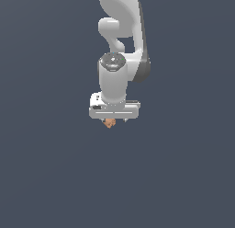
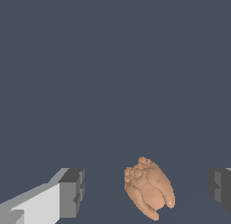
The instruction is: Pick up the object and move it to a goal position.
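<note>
The object (image 2: 150, 193) lies between the spread fingers (image 2: 72, 193) of the gripper (image 2: 146, 191); ungrasped, lift and carry remain.

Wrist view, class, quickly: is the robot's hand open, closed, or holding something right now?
Hand: open, holding nothing; the small orange-brown lumpy object sits between its dark fingertips, untouched by either.

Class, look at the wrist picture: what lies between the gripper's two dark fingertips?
The orange-brown object lies between the fingertips, touching neither; the wrist view shows this.
</note>
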Robot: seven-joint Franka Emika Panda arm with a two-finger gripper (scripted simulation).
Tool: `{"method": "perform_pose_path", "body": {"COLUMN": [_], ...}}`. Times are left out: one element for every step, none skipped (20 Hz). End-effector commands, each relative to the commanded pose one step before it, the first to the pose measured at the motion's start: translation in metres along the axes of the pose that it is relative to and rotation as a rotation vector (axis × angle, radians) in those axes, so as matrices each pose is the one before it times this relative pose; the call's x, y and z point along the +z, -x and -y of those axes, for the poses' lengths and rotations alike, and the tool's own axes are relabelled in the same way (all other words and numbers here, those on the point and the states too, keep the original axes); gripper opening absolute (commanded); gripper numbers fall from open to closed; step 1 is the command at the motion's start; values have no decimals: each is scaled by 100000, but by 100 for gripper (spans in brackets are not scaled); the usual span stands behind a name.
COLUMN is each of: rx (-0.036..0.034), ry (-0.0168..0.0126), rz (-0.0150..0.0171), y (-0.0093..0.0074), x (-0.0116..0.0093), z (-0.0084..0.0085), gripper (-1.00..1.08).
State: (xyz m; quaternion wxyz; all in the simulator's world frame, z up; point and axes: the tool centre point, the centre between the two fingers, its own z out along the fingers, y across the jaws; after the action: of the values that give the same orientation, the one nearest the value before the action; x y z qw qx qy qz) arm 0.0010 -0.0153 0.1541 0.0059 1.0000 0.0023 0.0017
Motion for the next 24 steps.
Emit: {"method": "perform_pose_path", "body": {"rx": [0,91,349,542,770,1018,1131,965,776,570,310,0,-197,-320,-401,-493,-602,-721,-854,-1007,-1153,-1293,-1417,-1543], "ry": [0,-11,-45,-69,-97,-125,-135,-110,-82,-54,-23,0,23,17,12,9,7,6,8,11,13,14,13,11], "rz": [0,-33,-122,-188,-263,-341,-365,-295,-220,-143,-60,0,60,45,32,22,17,17,23,34,44,52,56,57], "y": [0,-16,-42,-72,-102,-134,-148,-126,-101,-73,-37,4,23,37,43,52,62,74,89,105,122,138,152,167], "x": [0,-29,-101,-160,-225,-294,-320,-265,-204,-140,-66,-2,56,59,60,64,72,84,101,123,143,161,175,188], "z": [-1,-39,-167,-251,-350,-449,-475,-377,-273,-171,-64,26,50,40,12,-12,-27,-37,-41,-34,-31,-28,-29,-32], "gripper": [100,100,100,100,100,100,100,100,100,100,100,100,100,100,100,100,100,100,100,100,100,100,100,100]}}
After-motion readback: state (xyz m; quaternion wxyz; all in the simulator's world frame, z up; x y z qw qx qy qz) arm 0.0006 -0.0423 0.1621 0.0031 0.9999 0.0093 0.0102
